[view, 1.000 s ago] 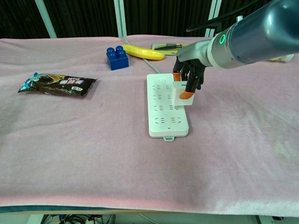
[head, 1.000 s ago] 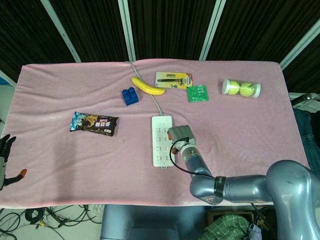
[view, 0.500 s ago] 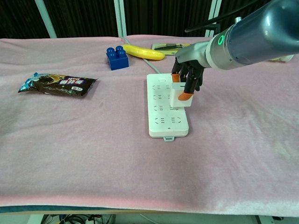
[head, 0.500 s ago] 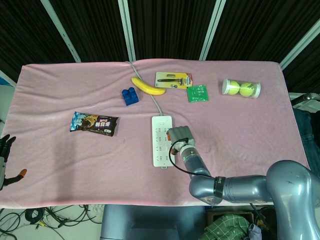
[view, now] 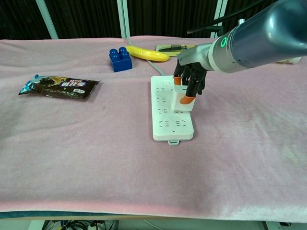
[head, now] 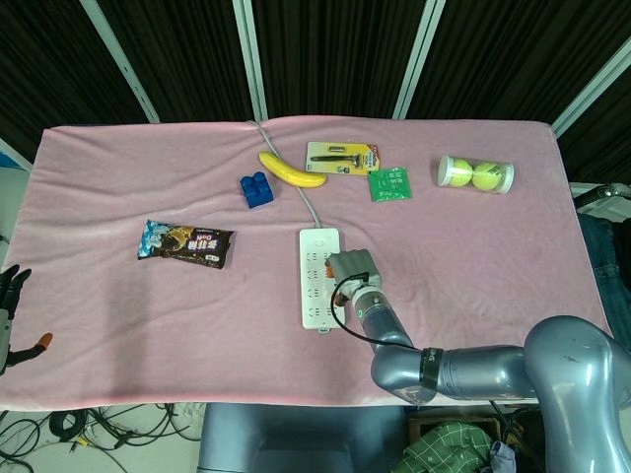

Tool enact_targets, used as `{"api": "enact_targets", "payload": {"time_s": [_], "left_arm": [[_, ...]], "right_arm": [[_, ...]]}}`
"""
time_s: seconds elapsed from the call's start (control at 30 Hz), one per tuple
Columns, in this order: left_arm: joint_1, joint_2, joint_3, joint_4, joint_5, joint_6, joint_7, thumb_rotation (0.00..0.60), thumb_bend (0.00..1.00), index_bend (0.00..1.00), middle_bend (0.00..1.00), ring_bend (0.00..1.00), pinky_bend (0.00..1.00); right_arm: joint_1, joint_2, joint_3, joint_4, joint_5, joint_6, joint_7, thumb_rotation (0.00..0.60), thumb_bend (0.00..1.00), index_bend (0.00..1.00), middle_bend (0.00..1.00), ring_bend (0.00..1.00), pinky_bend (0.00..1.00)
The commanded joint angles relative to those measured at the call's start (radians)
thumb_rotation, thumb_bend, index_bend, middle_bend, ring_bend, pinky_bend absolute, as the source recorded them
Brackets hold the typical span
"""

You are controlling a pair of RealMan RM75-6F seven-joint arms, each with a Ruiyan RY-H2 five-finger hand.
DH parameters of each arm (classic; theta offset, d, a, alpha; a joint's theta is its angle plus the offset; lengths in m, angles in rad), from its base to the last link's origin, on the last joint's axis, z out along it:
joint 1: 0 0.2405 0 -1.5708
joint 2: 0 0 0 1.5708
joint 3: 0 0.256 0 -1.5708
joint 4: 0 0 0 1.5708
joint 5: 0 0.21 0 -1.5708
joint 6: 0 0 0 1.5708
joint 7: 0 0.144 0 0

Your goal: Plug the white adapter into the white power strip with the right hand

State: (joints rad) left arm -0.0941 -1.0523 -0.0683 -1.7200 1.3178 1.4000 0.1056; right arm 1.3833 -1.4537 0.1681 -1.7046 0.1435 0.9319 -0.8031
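Pink cloth [head: 118,305] covers the desk. A white power strip [view: 165,117] and white adapter [view: 182,100]; the right robot hand [view: 189,79] is black with orange fingertips [view: 184,99]. A blue block [head: 256,189], yellow banana [head: 291,170], green packet, yellow-green tennis balls [head: 475,174].

Right hand [view: 189,79] grips downward; left hand [head: 10,296] idle, fingers apart.
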Motion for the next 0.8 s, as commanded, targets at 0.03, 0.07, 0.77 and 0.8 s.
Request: {"api": "enact_targets", "payload": {"time_s": [0.03, 0.07, 0.77, 0.8], "left_arm": [[0.000, 0.000, 0.000, 0.000, -0.001, 0.000, -0.001, 0.600, 0.23, 0.01, 0.00, 0.00, 0.00], [0.000, 0.001, 0.000, 0.000, -0.001, 0.000, -0.001, 0.600, 0.23, 0.01, 0.00, 0.00, 0.00], [0.000, 0.001, 0.000, -0.001, -0.003, -0.001, 0.001, 0.600, 0.23, 0.01, 0.00, 0.00, 0.00], [0.000, 0.001, 0.000, 0.000, -0.003, -0.001, 0.001, 0.600, 0.23, 0.01, 0.00, 0.00, 0.00]], "right_arm": [[0.001, -0.002, -0.002, 0.003, 0.001, 0.003, -0.005, 0.600, 0.35, 0.71, 0.61, 0.57, 0.34], [0.000, -0.002, -0.001, 0.004, 0.002, 0.003, -0.005, 0.600, 0.35, 0.71, 0.61, 0.57, 0.34], [-0.008, 0.008, -0.002, 0.004, 0.001, 0.000, -0.022, 0.600, 0.35, 0.73, 0.61, 0.57, 0.34], [-0.008, 0.007, -0.004, 0.005, 0.001, 0.001, -0.023, 0.600, 0.35, 0.73, 0.61, 0.57, 0.34]]}}
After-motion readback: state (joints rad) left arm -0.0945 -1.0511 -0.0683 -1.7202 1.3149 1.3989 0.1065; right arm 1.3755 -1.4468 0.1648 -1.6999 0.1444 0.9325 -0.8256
